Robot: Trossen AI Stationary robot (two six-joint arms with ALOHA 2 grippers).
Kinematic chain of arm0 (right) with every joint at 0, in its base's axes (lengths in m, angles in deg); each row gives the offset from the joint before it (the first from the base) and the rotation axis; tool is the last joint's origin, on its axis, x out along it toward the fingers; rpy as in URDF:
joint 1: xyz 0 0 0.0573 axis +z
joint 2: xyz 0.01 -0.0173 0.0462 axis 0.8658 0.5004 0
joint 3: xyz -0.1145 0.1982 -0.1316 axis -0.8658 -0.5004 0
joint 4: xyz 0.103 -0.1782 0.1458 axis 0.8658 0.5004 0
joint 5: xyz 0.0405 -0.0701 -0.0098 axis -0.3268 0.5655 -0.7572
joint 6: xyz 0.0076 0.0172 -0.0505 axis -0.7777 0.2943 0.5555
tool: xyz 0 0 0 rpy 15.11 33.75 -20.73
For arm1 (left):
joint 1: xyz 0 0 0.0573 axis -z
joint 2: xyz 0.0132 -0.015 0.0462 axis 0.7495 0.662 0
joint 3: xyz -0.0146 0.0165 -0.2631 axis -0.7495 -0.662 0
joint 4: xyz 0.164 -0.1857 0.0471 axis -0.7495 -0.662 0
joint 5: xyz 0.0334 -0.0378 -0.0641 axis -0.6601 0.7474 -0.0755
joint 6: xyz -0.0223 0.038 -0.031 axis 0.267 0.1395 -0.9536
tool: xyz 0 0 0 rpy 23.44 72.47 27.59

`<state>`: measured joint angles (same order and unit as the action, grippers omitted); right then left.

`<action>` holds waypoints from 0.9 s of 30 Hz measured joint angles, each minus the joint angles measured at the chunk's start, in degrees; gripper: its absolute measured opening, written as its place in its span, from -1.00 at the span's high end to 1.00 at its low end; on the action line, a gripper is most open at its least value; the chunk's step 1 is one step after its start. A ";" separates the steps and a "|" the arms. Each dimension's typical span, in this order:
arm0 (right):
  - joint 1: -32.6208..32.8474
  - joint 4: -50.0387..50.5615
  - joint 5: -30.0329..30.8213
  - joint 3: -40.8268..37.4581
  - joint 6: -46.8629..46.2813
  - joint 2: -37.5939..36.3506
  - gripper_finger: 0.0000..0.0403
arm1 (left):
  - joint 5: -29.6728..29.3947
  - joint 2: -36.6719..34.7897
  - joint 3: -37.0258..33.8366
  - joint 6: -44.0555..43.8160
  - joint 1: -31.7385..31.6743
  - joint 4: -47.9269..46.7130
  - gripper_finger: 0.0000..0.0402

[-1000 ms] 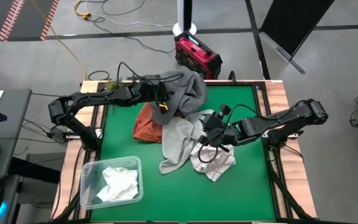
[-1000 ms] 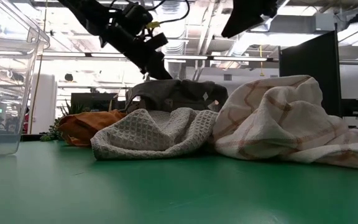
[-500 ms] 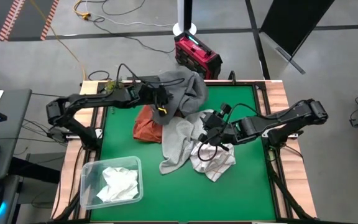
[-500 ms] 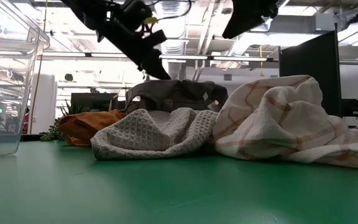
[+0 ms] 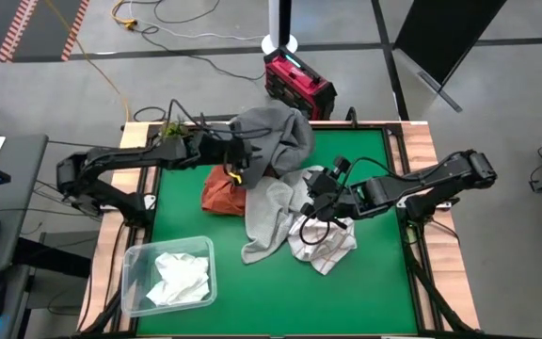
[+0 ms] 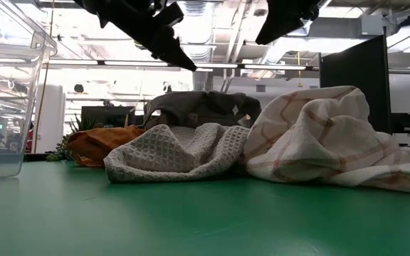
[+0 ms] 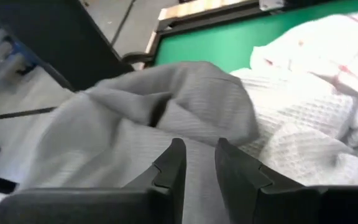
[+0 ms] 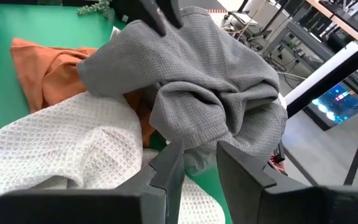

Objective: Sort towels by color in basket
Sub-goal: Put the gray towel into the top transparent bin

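Towels fill the high view: a dark grey waffle cloth (image 5: 276,137) near the bench's far edge, left end effector (image 5: 236,162) beside it. Left wrist view: fingers apart, empty. Right wrist view: right end effector (image 8: 191,163) parted, gripping nothing.

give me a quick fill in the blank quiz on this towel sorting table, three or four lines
1. The clear plastic basket holds a crumpled ____ towel.
2. The rust orange towel lies on the ____ table mat.
3. The dark grey towel lies at the table's far edge, partly on top of the ____ grey towel.
4. The white towel under the right gripper has thin ____ grid lines.

Missing words: white; green; light; red
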<state>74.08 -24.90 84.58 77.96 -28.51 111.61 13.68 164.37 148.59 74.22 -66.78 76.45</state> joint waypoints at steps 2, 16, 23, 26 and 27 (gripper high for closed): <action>0.00 0.03 -0.01 0.00 0.04 0.00 0.37 | -0.33 1.29 0.00 -0.08 0.81 -0.14 0.55; -0.58 0.26 0.18 1.21 4.69 -0.02 0.37 | -14.87 1.52 -0.02 -0.30 4.43 -10.23 0.12; -2.48 0.91 1.14 1.57 8.58 -0.02 0.37 | -15.23 1.29 -0.02 -2.38 4.09 -10.75 0.06; -3.81 1.51 1.16 1.57 8.63 -0.02 0.37 | -15.23 1.31 -0.02 -3.04 4.08 -10.90 0.06; -4.21 1.66 1.18 1.57 8.63 -0.02 0.37 | -15.23 1.31 -0.02 -3.21 4.08 -10.98 0.06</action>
<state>69.87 -23.25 85.76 79.54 -19.89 111.59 -1.54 165.68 148.56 71.01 -62.70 65.47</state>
